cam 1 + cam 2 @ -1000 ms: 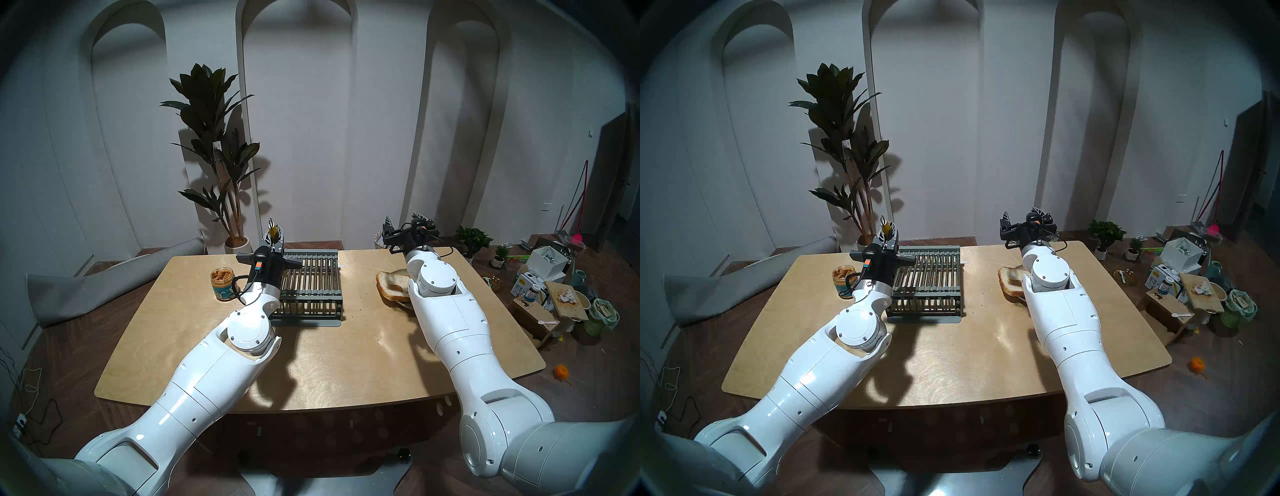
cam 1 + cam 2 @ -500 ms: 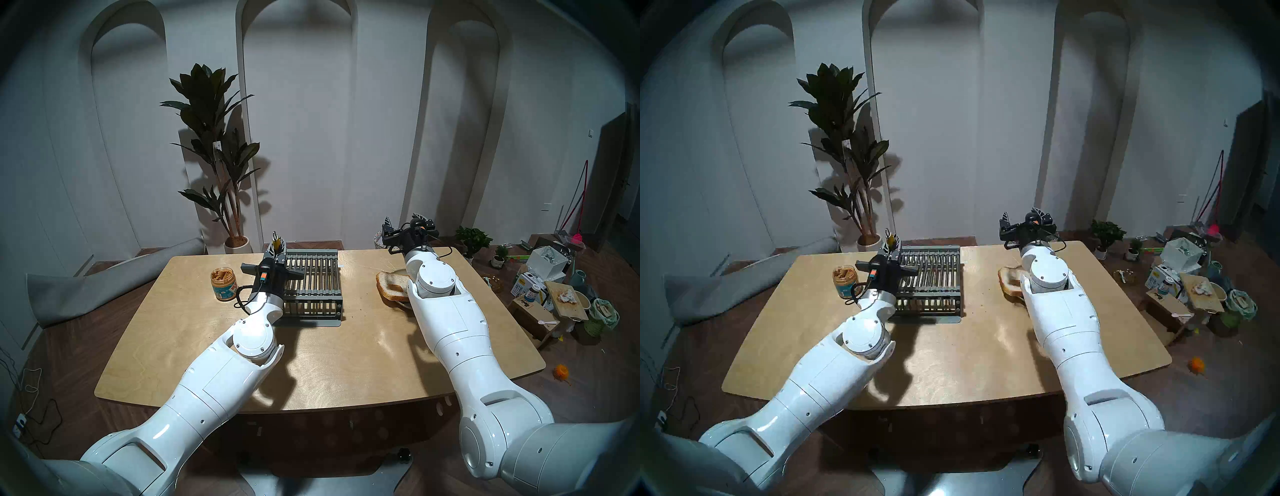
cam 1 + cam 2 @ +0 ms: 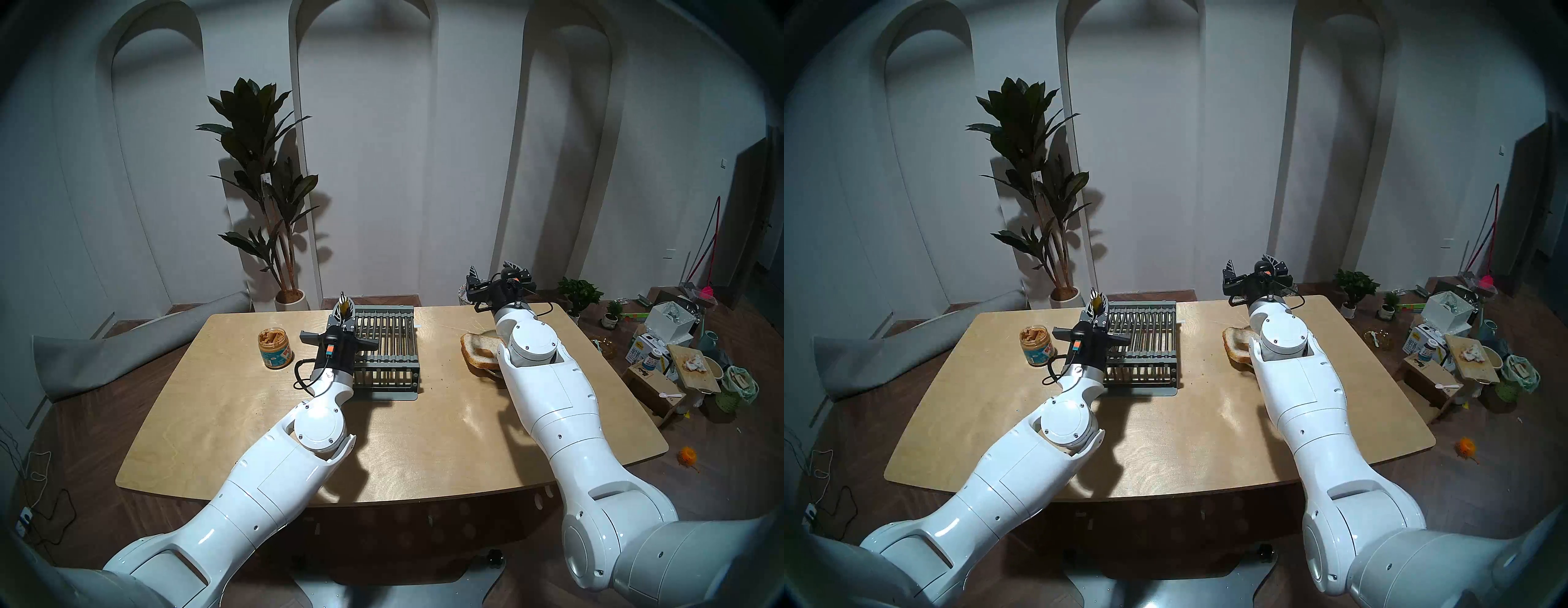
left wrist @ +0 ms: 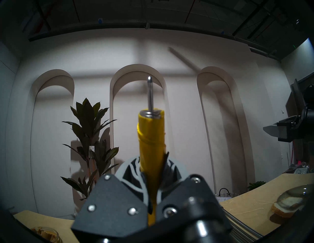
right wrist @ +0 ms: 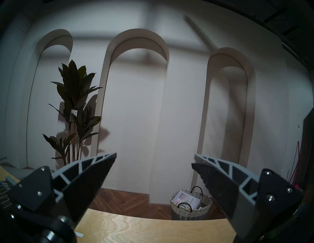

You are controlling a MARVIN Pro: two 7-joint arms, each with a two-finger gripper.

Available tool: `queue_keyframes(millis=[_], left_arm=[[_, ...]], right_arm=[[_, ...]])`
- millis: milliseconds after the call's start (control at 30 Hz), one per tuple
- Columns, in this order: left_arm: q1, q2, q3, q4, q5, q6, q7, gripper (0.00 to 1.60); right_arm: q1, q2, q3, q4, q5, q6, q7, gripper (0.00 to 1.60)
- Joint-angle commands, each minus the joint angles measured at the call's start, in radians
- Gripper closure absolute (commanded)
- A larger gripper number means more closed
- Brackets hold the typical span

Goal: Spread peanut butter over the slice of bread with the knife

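My left gripper [image 3: 343, 310] is shut on the knife [image 3: 344, 302] by its yellow handle [image 4: 151, 135], with the narrow silver blade [image 4: 149, 95] pointing up and away, over the far left corner of the grey rack. The open peanut butter jar [image 3: 275, 348] stands on the table to the left of that wrist; it also shows in the head right view [image 3: 1036, 346]. The slice of bread [image 3: 479, 350] lies on a plate [image 3: 493, 373] at the right, partly hidden by my right arm. My right gripper [image 3: 494, 271] is open and empty, raised beyond the bread; its jaws stand wide apart in the right wrist view [image 5: 153, 159].
The grey slatted rack [image 3: 386, 352] stands mid-table between the jar and the bread. A tall potted plant [image 3: 263, 191] and a woven basket [image 5: 190, 205] stand behind the table. Boxes and clutter [image 3: 670, 356] lie on the floor at the right.
My left arm has come down a little with the knife, still at the rack's left end. The right arm has barely moved.
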Motion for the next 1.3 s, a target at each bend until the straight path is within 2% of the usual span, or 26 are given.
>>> queue_keyframes(millis=[0, 333, 367, 433, 467, 500, 600, 633, 700, 800, 833, 1000, 1133, 1267], left_arm=[[-0.006, -0.024, 0.007, 0.011, 0.013, -0.022, 0.016, 1.6], [0.005, -0.037, 0.012, 0.031, 0.0, -0.012, 0.042, 1.6], [0.008, -0.036, 0.012, 0.029, -0.002, -0.007, 0.043, 1.38], [0.013, -0.036, 0.013, 0.031, -0.001, -0.007, 0.049, 1.19], [0.013, -0.036, 0.013, 0.031, -0.001, -0.007, 0.049, 1.19], [0.014, -0.036, 0.014, 0.032, 0.0, -0.009, 0.051, 1.0], [0.019, -0.034, 0.016, 0.03, 0.007, -0.002, 0.06, 0.89], [0.021, -0.033, 0.016, 0.03, 0.007, -0.003, 0.062, 0.52], [0.023, -0.03, 0.016, 0.028, 0.008, -0.002, 0.066, 0.18], [0.026, -0.028, 0.015, 0.025, 0.018, 0.002, 0.081, 0.14], [0.027, -0.026, 0.013, 0.021, 0.018, 0.005, 0.084, 0.0], [0.033, -0.012, 0.005, -0.001, 0.026, 0.008, 0.099, 0.0], [0.048, 0.015, -0.009, -0.073, 0.043, 0.011, 0.125, 0.0], [0.04, 0.023, -0.021, -0.129, 0.064, -0.03, 0.143, 0.0]], right_arm=[[0.002, 0.006, 0.0, -0.041, 0.001, 0.002, 0.008, 0.0], [0.004, 0.006, -0.003, -0.047, 0.0, 0.01, 0.016, 0.0], [0.005, 0.006, -0.004, -0.047, 0.0, 0.01, 0.017, 0.0], [0.005, 0.005, -0.004, -0.044, 0.0, 0.009, 0.018, 0.0], [0.005, 0.005, -0.004, -0.044, 0.0, 0.009, 0.018, 0.0], [0.006, 0.005, -0.005, -0.043, 0.0, 0.009, 0.018, 0.0], [0.007, 0.004, -0.005, -0.041, 0.001, 0.008, 0.019, 0.0], [0.007, 0.004, -0.005, -0.041, 0.002, 0.008, 0.02, 0.0], [0.008, 0.004, -0.005, -0.04, 0.002, 0.008, 0.02, 0.0], [0.009, 0.004, -0.005, -0.038, 0.004, 0.008, 0.022, 0.0], [0.009, 0.003, -0.005, -0.036, 0.006, 0.007, 0.023, 0.0], [0.014, 0.001, -0.008, -0.028, 0.008, 0.004, 0.024, 0.0], [0.021, -0.008, -0.001, -0.032, 0.032, 0.031, 0.033, 0.0], [0.026, -0.005, -0.002, -0.037, 0.036, 0.043, 0.037, 0.0]])
